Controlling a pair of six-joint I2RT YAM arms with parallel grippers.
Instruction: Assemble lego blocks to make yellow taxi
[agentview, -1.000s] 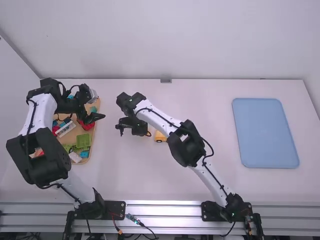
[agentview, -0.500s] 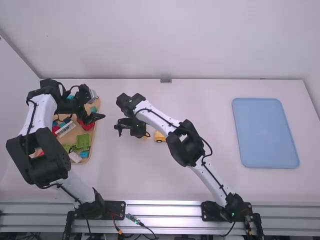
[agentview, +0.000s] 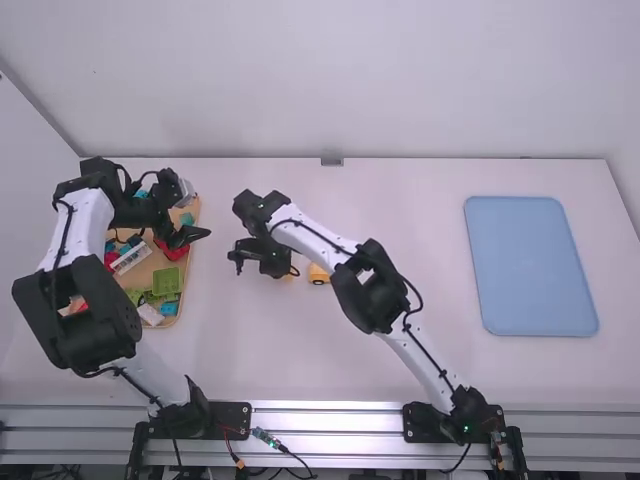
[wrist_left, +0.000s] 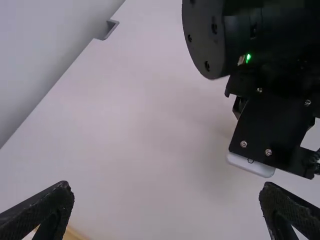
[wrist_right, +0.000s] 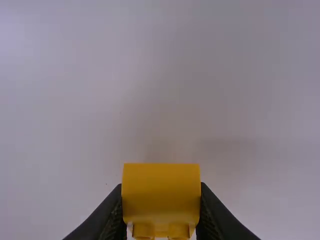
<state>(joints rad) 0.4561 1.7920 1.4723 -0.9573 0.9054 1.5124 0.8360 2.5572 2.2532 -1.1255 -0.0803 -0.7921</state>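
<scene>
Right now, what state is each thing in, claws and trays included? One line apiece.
Left claw: open, at the wooden tray, nothing between its fingers.
Right claw: closed on a yellow block.
Yellow block: gripped from both sides.
Yellow piece: resting on the table, by the right arm.
Wooden tray: on the table, holding mixed-colour blocks.
Blue tray: lying flat on the table.

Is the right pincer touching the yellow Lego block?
Touching. The right wrist view shows the right pincer closed on the yellow Lego block, one finger against each side.
</scene>
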